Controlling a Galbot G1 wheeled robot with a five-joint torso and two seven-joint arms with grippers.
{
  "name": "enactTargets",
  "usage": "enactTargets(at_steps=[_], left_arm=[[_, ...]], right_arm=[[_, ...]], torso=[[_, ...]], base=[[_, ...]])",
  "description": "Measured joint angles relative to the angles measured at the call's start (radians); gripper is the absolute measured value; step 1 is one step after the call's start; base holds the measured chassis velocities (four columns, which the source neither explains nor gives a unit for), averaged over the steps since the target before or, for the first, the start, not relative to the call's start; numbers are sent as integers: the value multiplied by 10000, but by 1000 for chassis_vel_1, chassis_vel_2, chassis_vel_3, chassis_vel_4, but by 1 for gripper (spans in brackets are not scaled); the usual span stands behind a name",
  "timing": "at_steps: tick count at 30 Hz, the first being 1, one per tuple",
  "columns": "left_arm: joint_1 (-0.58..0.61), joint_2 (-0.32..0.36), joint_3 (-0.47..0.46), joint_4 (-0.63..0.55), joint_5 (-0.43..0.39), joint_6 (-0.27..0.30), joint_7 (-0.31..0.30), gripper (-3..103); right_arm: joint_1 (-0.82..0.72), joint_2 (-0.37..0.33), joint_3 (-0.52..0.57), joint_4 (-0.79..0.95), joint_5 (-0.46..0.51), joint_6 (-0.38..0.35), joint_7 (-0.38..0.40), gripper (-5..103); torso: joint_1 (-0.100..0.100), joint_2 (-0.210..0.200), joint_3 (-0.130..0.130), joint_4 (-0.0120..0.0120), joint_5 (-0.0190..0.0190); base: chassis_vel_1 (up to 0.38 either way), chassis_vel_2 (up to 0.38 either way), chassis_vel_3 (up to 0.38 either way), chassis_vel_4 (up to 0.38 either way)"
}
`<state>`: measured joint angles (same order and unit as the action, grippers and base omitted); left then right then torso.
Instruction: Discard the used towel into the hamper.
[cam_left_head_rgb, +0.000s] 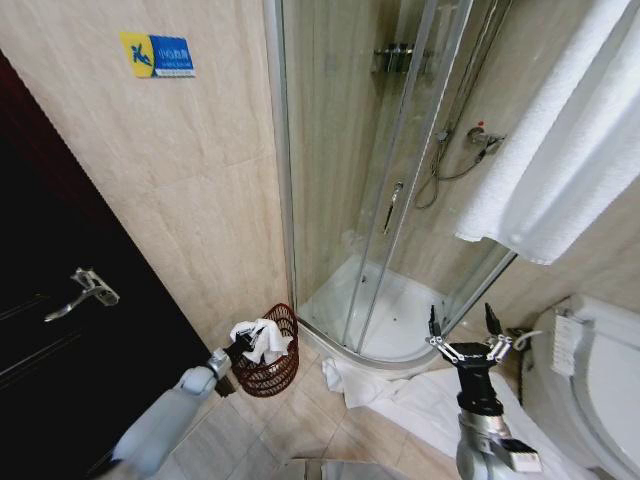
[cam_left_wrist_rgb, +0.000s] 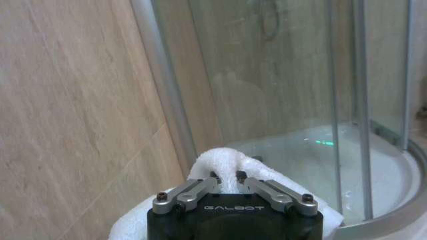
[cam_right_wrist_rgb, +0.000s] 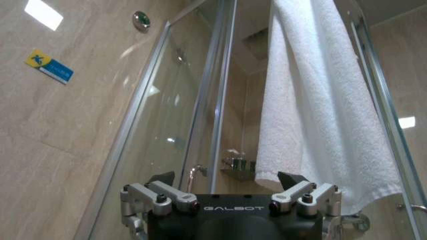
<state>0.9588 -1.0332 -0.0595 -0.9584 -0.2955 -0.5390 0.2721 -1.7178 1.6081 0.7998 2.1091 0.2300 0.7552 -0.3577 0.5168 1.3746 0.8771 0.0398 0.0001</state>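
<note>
1. Left pincer (cam_left_head_rgb: 240, 349) sits at the rim of the hamper (cam_left_head_rgb: 270, 375), which stands on the floor by the wall, just beside the shower (cam_left_head_rgb: 400, 180) corner. Its fingers are closed on the towel (cam_left_head_rgb: 262, 340).
2. Towel position — a white bundle bunched at the hamper's mouth, partly over the rim. In the left wrist view the towel (cam_left_wrist_rgb: 227, 162) bulges up past the closed fingertips (cam_left_wrist_rgb: 215, 176).
3. Right pincer (cam_left_head_rgb: 467, 338) is held up, idle, near the shower base above a floor mat (cam_left_head_rgb: 420, 400); its fingers stand apart, holding nothing. A second white towel (cam_left_head_rgb: 560, 150) hangs above it.
4. Handling, as a judgement: the towel looks soft, light and limp — it will sag and fold under its own weight, and is not fragile. A pinch on a gathered fold, as here, suits it; loose ends may drape over the rim instead of falling inside.
5. The open-weave hamper looks light; a snagged loop could tip it.
</note>
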Motion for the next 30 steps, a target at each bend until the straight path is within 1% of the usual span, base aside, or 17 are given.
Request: enactTargets(at_steps=[4,6,8,10,12,15,16,17,20,21,22,23,24,25,28,29,30], left_arm=[[-268,-155,269,395,-82,3,-351,4],[-585,-308,640,826,-205,60,-779,4],[-661,-342,728,918,-228,90,-875,4],[-1008,-539,1077,1339,-270,265,-1256,4],[-1107,-599,1169,1479,-246,302,-1352,4],[-1528,-851,1516,2155,65,351,-1592,4],[-1714,-987,1562,2531,291,351,-1614,1],[-1714,-987,1562,2531,291,351,-1614,1],[-2138,-1313,1557,3461,699,229,-1626,16],[-2138,-1313,1557,3461,699,229,-1626,16],[-2230,-1387,1533,3699,798,165,-1626,22],[-2274,-1425,1516,3818,846,134,-1625,22],[-2348,-1481,1494,4036,924,101,-1597,27],[-2348,-1481,1494,4036,924,101,-1597,27],[-2438,-1535,1353,4391,1176,35,-1472,43],[-2438,-1535,1353,4391,1176,35,-1472,43],[-2427,-1533,1311,4406,1200,9,-1435,48]], right_arm=[[-20,0,23,-10,-27,7,-2,100],[-41,0,89,-50,-19,8,1,100],[-43,0,112,-65,-11,7,6,100],[-42,0,200,-172,52,1,25,100],[-30,0,221,-212,85,-9,32,100],[47,0,252,-333,173,-94,64,100],[91,0,256,-383,192,-153,79,100],[91,0,256,-383,192,-153,79,100],[238,0,253,-491,207,-318,108,100],[238,0,253,-491,207,-318,108,100],[274,0,246,-513,207,-354,118,100],[295,0,241,-528,206,-373,124,100],[336,0,230,-559,203,-413,131,100],[336,0,230,-559,203,-413,131,100],[370,0,195,-618,191,-458,135,100],[370,0,195,-618,191,-458,135,100],[370,0,186,-627,188,-465,135,100]], torso=[[0,0,0,2,0],[0,0,0,1,0],[0,0,0,1,0],[0,0,0,0,-1],[0,0,0,-1,0],[0,0,0,0,-1],[0,0,0,0,-1],[0,0,0,0,-1],[0,-1,0,0,-1],[0,-1,0,0,-1],[0,0,1,0,-1],[0,0,0,0,0],[0,0,0,0,-1],[0,0,0,0,-1],[0,0,0,1,0],[0,0,0,1,0],[0,0,0,1,-1]], base=[[0,0,0,0],[0,0,0,0],[0,0,0,0],[0,0,0,0],[0,0,0,0],[0,0,0,0],[0,0,0,0],[0,0,0,0],[0,0,0,0],[0,0,0,0],[0,0,0,0],[0,0,0,0],[0,0,0,0],[0,0,0,0],[0,0,0,0],[0,0,0,0],[0,0,0,0]])
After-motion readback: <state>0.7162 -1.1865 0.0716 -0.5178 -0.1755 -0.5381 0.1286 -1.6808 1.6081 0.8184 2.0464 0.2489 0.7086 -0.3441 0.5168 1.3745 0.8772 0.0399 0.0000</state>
